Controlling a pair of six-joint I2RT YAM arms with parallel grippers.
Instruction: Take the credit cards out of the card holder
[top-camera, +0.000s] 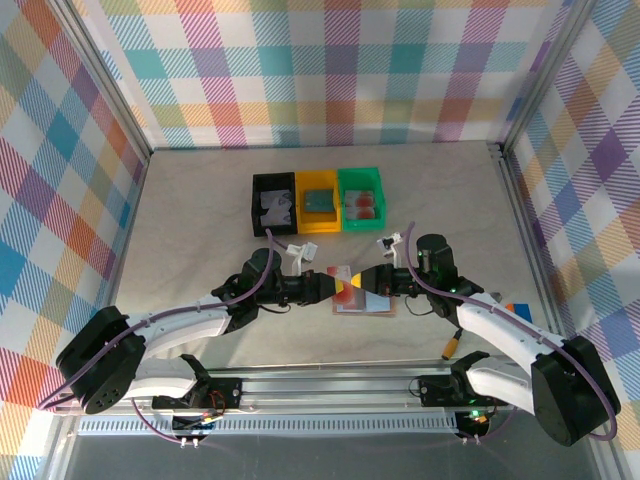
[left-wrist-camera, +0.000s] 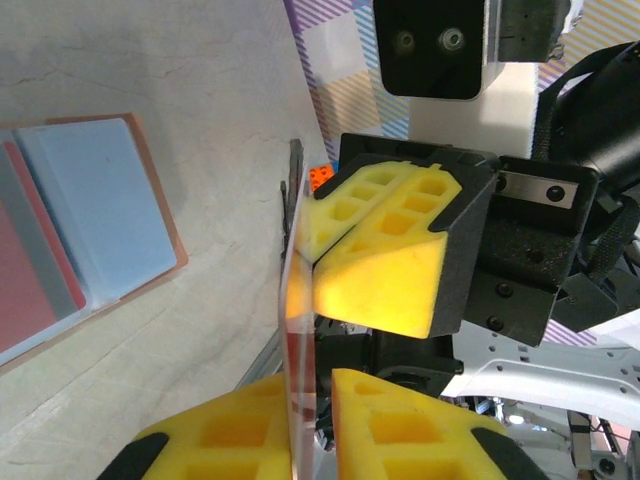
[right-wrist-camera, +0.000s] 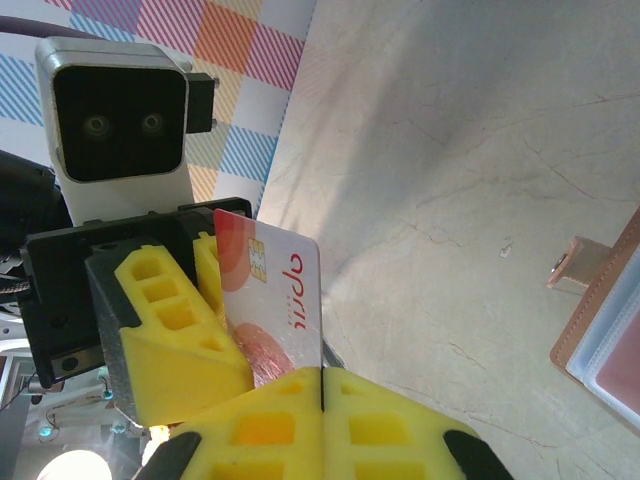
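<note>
The right gripper (right-wrist-camera: 322, 378) has its yellow foam pads pressed fully together on one edge of a thin white plastic credit card with a red round mark (right-wrist-camera: 275, 290), and it holds this card in the air. The left gripper (left-wrist-camera: 312, 390) meets it from the left and stands almost closed around the same card. One of its pads lies on the card face and the other seems a thin gap away, so I cannot tell if it really clamps. Both grippers hang well above the small reddish-brown leather-like card holder (top-camera: 380, 306), which lies open on the pale table (top-camera: 200, 230) in the near middle. A reddish card (left-wrist-camera: 25, 290) seems to sit in its grey-blue pocket. Farther away a black plastic bin (top-camera: 273, 205), a yellow plastic bin (top-camera: 318, 205) and a green plastic bin (top-camera: 361, 200) stand in a row. I judge this to be a handover, and the main danger is the timing: if the right gripper lets go while the left one has no firm hold, the card will drop on the holder or the table. If both pull while both clamp, the thin card can bend or slip crooked. The pads of the two grippers are also very near each other, so a small wrong move can make them collide and knock the card loose.
</note>
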